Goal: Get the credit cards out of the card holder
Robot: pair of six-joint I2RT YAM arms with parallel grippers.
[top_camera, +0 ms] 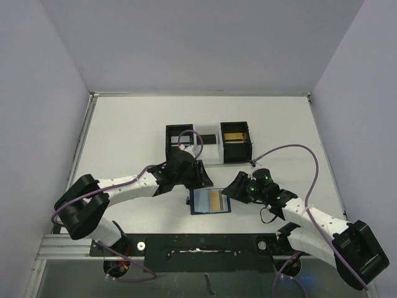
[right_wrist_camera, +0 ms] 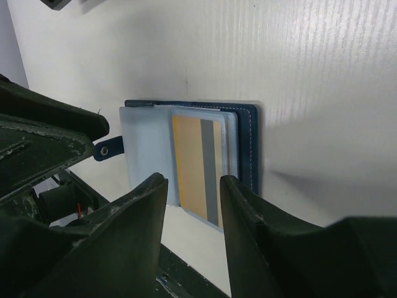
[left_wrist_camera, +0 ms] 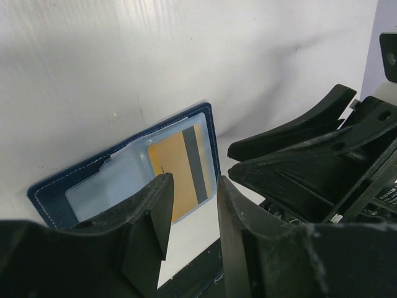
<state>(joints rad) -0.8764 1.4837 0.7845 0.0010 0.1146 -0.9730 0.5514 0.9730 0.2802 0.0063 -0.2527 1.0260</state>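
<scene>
Where the two arms meet, low centre of the top view, the card holder (top_camera: 200, 202) lies opened flat on the table (top_camera: 124, 136).
Gold card (right_wrist_camera: 189, 167) (grey stripe along it) sits in a clear sleeve inside; left gripper (left_wrist_camera: 195, 186) at the holder's upper left, jaws part-way apart, clamping nothing; right gripper (right_wrist_camera: 193, 183) at its right edge, jaws likewise apart; black boxes (top_camera: 182, 139) stand above.

White table (top_camera: 124, 136) — pale grey walls (top_camera: 205, 43) on three sides.
</scene>
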